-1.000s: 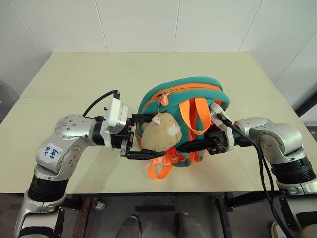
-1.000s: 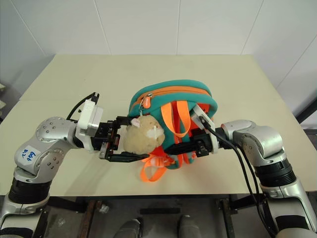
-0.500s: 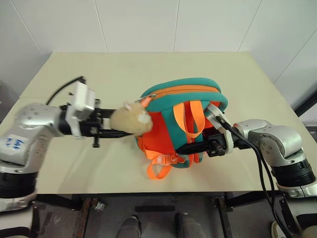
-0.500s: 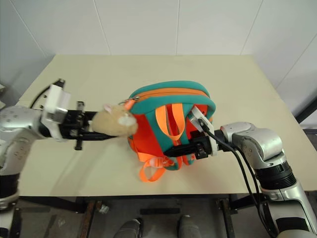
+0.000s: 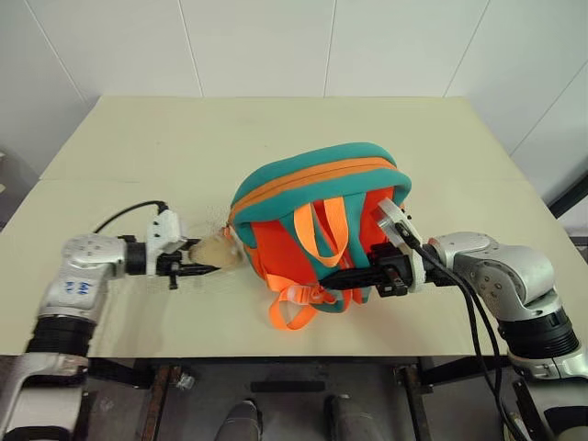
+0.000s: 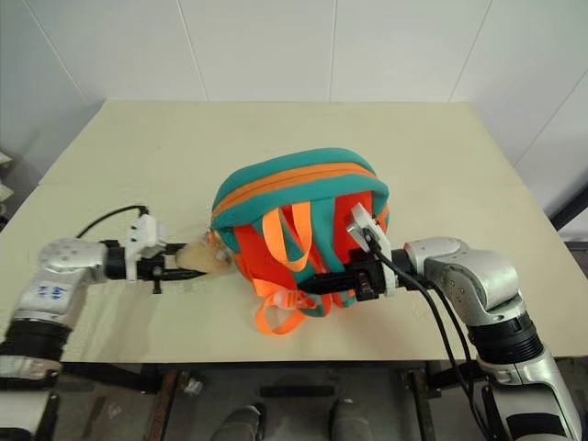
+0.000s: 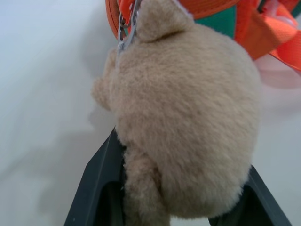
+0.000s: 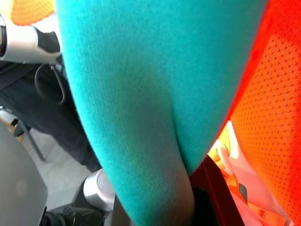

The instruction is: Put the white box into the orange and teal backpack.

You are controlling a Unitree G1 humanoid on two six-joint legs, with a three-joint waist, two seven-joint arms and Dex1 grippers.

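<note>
The orange and teal backpack (image 5: pixel 312 216) stands in the middle of the table with its orange straps (image 5: pixel 322 230) facing me. Its tan plush charm (image 5: pixel 217 254) is stretched out to the left, low over the table, and my left gripper (image 5: pixel 204 267) is shut on it. In the left wrist view the plush charm (image 7: pixel 188 113) sits between the black fingers (image 7: pixel 96 183). My right gripper (image 5: pixel 360 277) is shut on the backpack's lower right side, gripping a fold of teal trim (image 8: pixel 141 94) beside orange mesh (image 8: pixel 265 99). The white box is out of view.
The cream table (image 5: pixel 138 147) reaches back to a white tiled wall, with bare surface to the left, right and behind the backpack. Its front edge (image 5: pixel 276 354) lies just below both grippers. A black cable (image 5: pixel 482 322) trails from my right wrist.
My left gripper has shut on the plush charm and pulled it left and down to the table. The backpack has leaned and shifted left. The right gripper has held still.
</note>
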